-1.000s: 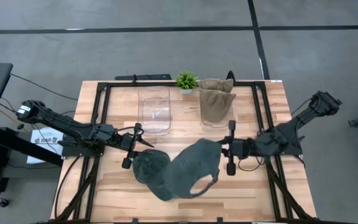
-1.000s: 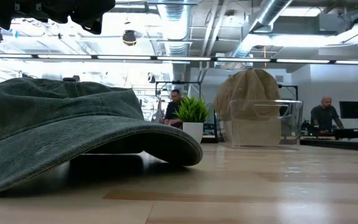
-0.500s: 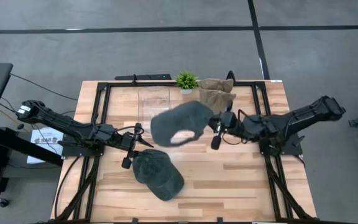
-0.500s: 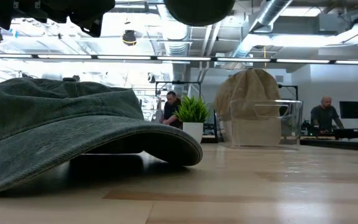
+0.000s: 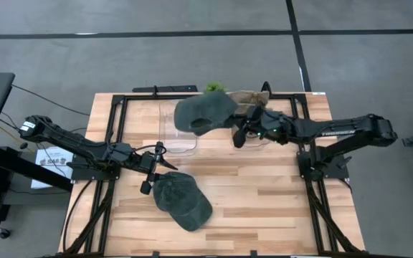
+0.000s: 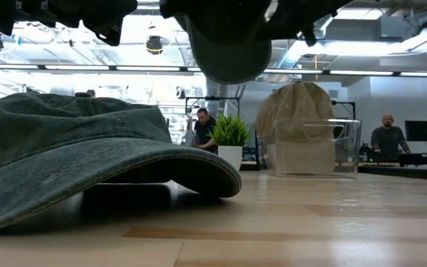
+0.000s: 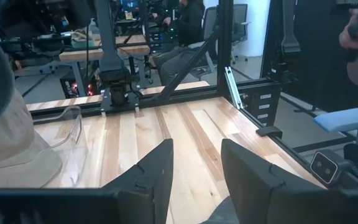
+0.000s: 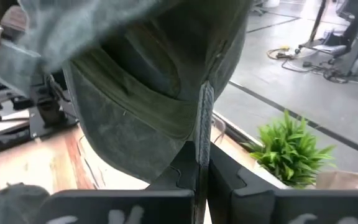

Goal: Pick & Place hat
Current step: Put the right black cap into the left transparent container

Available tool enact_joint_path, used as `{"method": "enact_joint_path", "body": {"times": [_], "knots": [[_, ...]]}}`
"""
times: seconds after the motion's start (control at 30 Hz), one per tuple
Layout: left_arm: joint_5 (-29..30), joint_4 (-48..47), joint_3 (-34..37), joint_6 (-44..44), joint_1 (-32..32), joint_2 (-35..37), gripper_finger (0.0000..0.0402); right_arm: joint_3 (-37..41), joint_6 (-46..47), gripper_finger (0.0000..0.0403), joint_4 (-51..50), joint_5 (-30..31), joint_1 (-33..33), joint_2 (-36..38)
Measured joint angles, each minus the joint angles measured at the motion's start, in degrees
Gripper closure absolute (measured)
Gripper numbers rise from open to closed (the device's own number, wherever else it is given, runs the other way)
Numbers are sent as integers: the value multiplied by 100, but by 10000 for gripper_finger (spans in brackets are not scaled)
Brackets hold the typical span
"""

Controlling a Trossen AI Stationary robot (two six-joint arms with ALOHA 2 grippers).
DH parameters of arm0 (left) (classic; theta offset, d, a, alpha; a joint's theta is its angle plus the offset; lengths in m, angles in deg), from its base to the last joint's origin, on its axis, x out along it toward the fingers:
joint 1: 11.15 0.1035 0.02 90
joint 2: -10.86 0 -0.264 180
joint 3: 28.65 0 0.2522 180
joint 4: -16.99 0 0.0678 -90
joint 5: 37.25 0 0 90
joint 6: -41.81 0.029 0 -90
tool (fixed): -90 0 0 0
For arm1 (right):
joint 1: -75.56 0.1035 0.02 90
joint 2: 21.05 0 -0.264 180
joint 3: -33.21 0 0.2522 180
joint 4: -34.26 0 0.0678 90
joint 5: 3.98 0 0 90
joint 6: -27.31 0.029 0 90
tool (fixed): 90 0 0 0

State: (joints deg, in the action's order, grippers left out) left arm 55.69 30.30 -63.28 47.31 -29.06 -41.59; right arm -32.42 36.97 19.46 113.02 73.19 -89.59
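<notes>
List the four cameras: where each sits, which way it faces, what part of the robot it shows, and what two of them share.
High view: overhead, looking straight down; both arms, the right gripper carrying a green cap above the clear bins.
Low view: table height, looking level across; arms overhead, a second cap on the table.
Left wrist view: past the left gripper and its open fingers, down the table.
Right wrist view: past its shut fingers clamping the cap.
Shared: high, low and right wrist views all show the carried cap and the plant.
</notes>
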Motion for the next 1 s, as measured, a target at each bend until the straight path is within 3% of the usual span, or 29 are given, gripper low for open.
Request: {"method": "enact_joint_path", "body": {"times": [0.13, 0.4, 0.63, 0.87, 1.0], "knots": [[0, 77, 0, 93, 2, -2, 268, 0, -50, 403, 53, -49, 21, -304], [4, 809, -2, 1101, 0, -2, 268, 0, 44, 403, 31, -314, 191, -592], [414, 2081, -4, 2737, 0, 60, 268, 0, 39, 403, 30, -301, 435, -460], [317, 3283, -7, 2955, 2, 146, 268, 0, -58, 403, 19, -149, 613, -461], [304, 3805, -23, 3793, 2, 148, 268, 0, -62, 403, 22, -135, 742, -461]]}}
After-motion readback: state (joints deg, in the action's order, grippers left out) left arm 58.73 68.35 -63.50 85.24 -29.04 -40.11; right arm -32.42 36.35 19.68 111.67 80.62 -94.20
